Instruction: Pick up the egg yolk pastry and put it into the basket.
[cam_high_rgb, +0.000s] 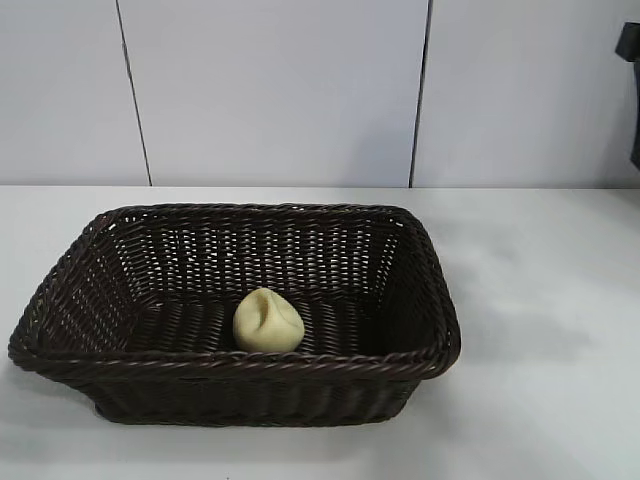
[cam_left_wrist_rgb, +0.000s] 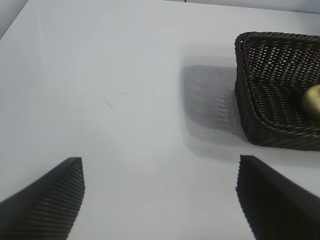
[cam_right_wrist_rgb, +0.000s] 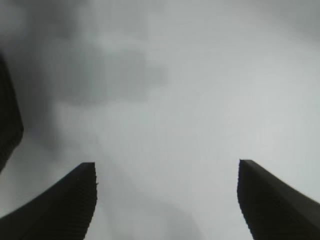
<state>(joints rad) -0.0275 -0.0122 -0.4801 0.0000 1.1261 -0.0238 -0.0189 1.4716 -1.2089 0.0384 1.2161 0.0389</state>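
Well, the egg yolk pastry (cam_high_rgb: 268, 320) sits inside the basket (cam_high_rgb: 420, 250), on its woven floor near the front wall, dimple up. My left wrist view cuts it off: about half shows at the frame edge, w/ one end of the basket. The exterior view hides both my arms, bar a dark bit at the upper right edge I can't make out. My left gripper (cam_left_wrist_rgb: 160, 197) hangs over bare worktop (cam_high_rgb: 540, 300) beside the basket, jaws wide apart, nothing btwn them. My right gripper (cam_right_wrist_rgb: 167, 200) points down at plain worktop, jaws apart & empty too; a dark shape at that view's edge is too blurred to name. Open worktop lies all round the basket.
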